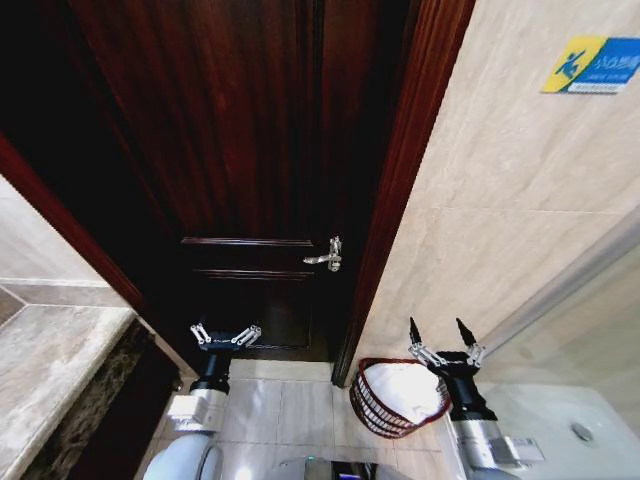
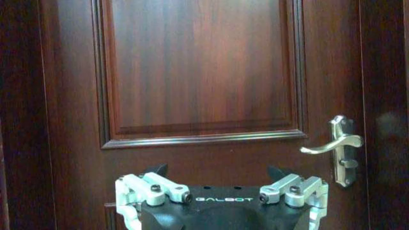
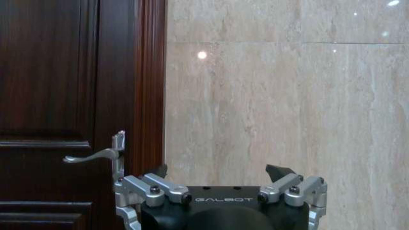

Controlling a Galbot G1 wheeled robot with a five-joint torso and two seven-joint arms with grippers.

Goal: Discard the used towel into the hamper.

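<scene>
Your robot's two arms match: black wrist housing, then a silver-grey cylindrical forearm. The left gripper [image 1: 226, 336] and right gripper [image 1: 446, 343] have silver metal linkages with dark bolts and black pointed fingers [image 3: 279, 171]. You'll see white "GALBOT" lettering on each black gripper body, with small holes above it.

Hamper [image 1: 372, 405] rim behind right gripper [image 1: 446, 341]
</scene>
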